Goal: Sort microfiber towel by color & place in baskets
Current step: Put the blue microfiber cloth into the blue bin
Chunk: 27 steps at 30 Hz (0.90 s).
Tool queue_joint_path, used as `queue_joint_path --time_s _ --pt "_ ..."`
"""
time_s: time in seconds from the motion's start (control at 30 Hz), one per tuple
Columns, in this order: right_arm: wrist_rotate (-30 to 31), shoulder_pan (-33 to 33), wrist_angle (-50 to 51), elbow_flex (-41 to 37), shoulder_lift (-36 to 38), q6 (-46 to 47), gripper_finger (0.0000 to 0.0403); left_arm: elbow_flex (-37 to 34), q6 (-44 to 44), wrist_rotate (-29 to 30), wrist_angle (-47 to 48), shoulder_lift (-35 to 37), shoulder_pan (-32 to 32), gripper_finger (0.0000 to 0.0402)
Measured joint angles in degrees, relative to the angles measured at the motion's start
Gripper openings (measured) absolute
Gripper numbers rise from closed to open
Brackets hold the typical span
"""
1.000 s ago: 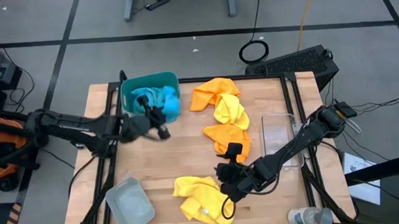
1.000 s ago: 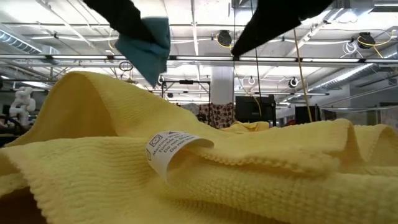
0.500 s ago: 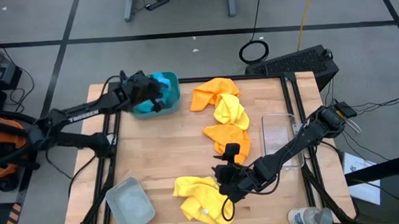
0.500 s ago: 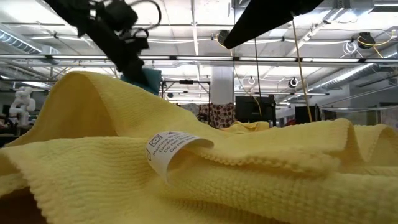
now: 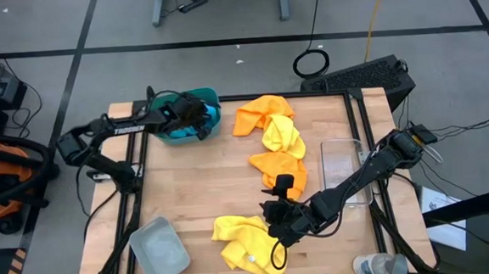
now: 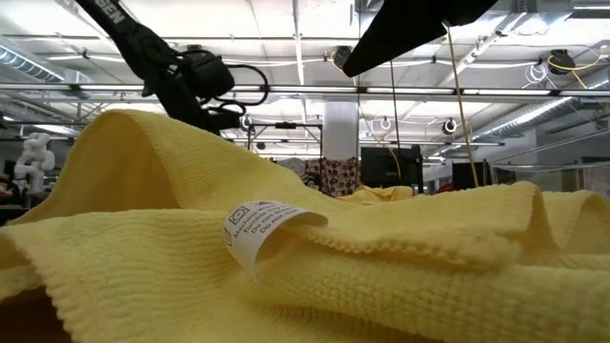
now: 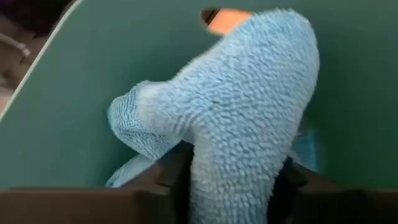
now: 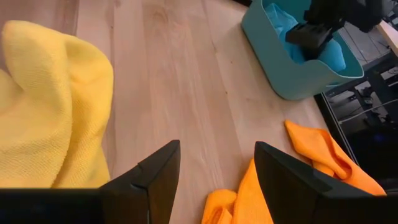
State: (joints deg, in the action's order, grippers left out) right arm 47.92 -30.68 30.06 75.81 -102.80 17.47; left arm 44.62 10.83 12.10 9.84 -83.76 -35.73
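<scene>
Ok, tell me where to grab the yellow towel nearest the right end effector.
Probably pinch the raised fold at the yellow towel's upper right edge, coming straight down. The right end effector hovers open just above that edge, and the bunched ridge gives more to grip than the flat parts.

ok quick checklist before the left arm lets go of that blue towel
1. Left gripper over the teal plastic basket: ok.
2. Fuzzy blue microfiber towel inside the basket walls, pinched between the fingers: ok.
3. Basket upright at the table's far left corner: ok.
4. Only blue cloth in that basket: ok as far as shown; the bottom is hidden.
5. Right gripper open and clear, hovering by the yellow microfiber towel: ok.
6. Pale grey basket and clear basket both without towels yet: ok.
</scene>
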Motion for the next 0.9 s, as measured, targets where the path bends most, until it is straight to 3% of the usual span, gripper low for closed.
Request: queue_joint_path --time_s 0.3,0.5,0.7,0.9 --pt "0.00 0.00 0.13 0.00 0.00 -0.17 0.0198 1.98 -2.01 0.65 9.35 4.23 3.05 0.0283" --pt "0.00 -0.02 0.15 0.00 -0.01 0.05 0.0198 4.33 -3.11 0.83 14.05 10.48 6.39 0.0314" --pt "0.01 -0.02 0.13 0.00 -0.03 0.20 0.0198 4.61 -1.00 0.77 12.85 14.16 8.94 0.0296" --pt "0.00 0.00 0.07 0.00 -0.03 0.26 0.0199 4.60 3.69 2.17 12.69 10.02 7.12 0.0185"
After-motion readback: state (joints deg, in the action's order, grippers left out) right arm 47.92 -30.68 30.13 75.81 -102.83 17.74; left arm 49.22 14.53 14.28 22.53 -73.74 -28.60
